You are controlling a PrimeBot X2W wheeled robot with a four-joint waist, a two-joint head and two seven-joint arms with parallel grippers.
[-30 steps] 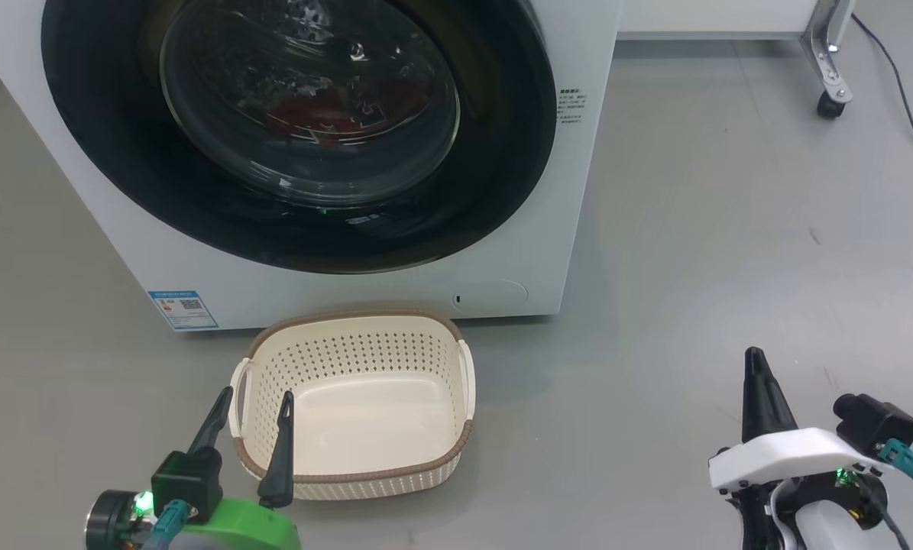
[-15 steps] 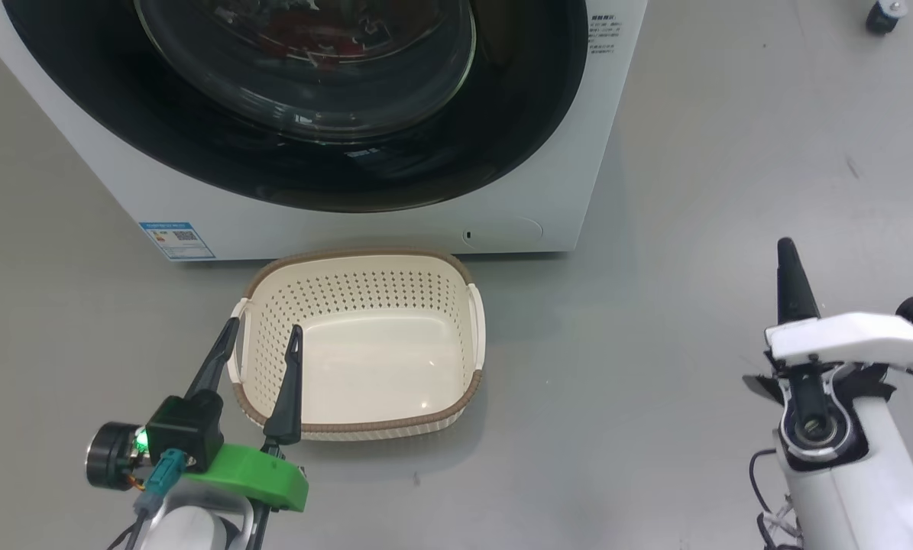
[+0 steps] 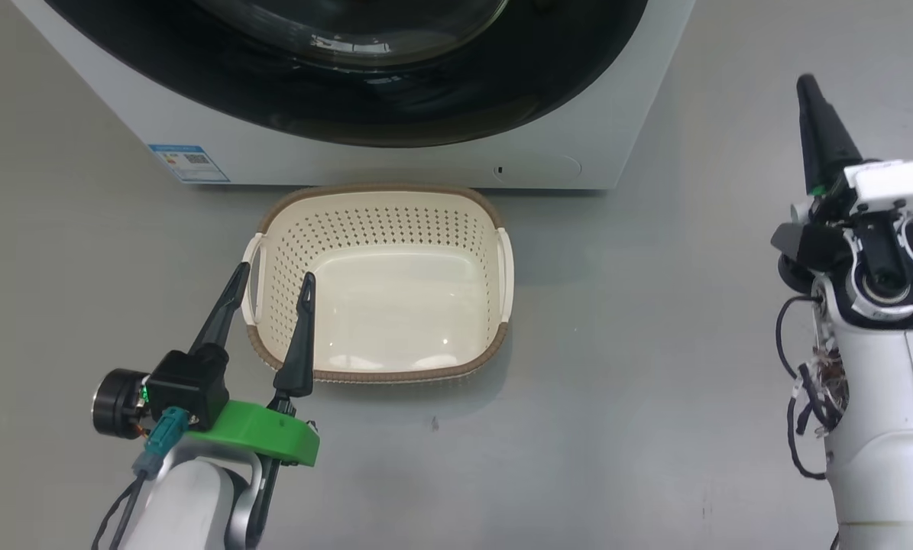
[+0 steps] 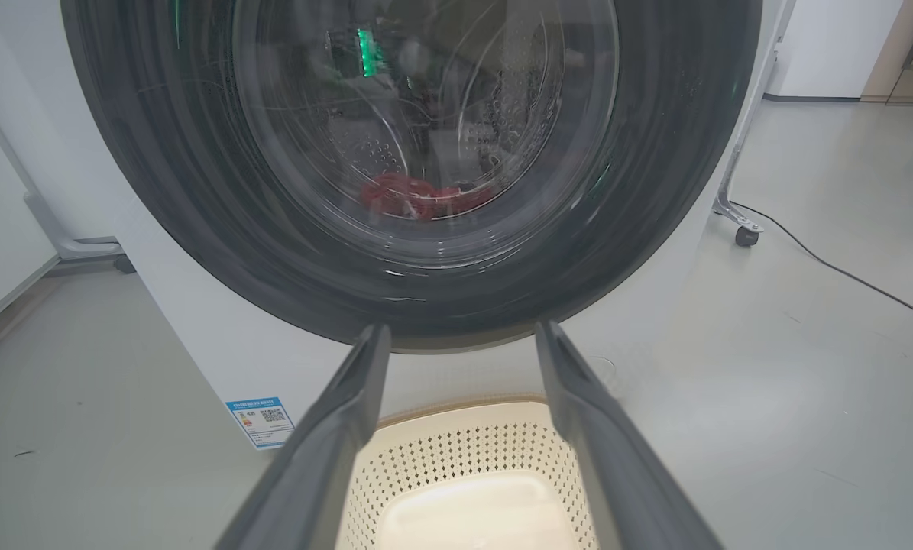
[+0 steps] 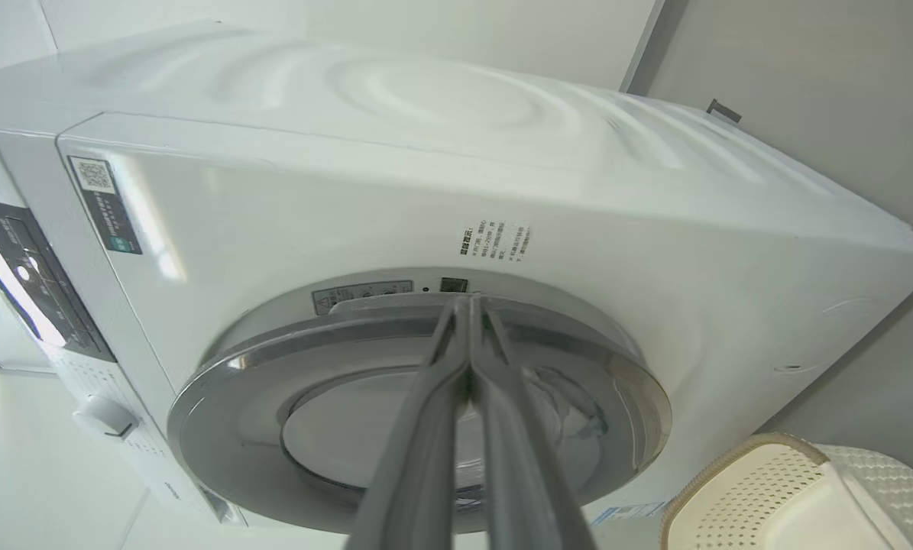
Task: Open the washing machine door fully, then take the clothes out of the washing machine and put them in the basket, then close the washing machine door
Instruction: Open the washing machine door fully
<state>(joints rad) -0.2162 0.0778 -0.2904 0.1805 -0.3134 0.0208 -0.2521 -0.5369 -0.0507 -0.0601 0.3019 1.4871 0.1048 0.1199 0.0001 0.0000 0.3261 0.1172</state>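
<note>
The white washing machine [image 3: 425, 164] fills the top of the head view, and its door [image 3: 349, 107], black-rimmed with a glass bowl, lies against the front. Through the door [image 4: 425, 114] glass the red clothes [image 4: 425, 198] lie low in the drum. The cream basket [image 3: 395, 229] stands on the floor just before the machine, nothing in it. My left gripper [image 3: 275, 273] hovers open over the basket's left rim, holding nothing. My right gripper [image 3: 805, 82] is shut and raised at the machine's right side. In its own view the right gripper [image 5: 467, 302] points at the edge of the door [image 5: 349, 359] rim.
Grey floor surrounds the machine. A metal frame leg on a caster [image 4: 735, 229] and a black cable [image 4: 846, 275] lie to the machine's right. The control panel [image 5: 13, 275] and a white knob [image 5: 105, 416] sit on the machine's front. A blue label [image 3: 189, 163] marks its lower left corner.
The head camera has tilted down and drawn closer, so machine and basket shifted. My right arm has risen toward the machine's right side, still shut. The left gripper keeps its place over the basket.
</note>
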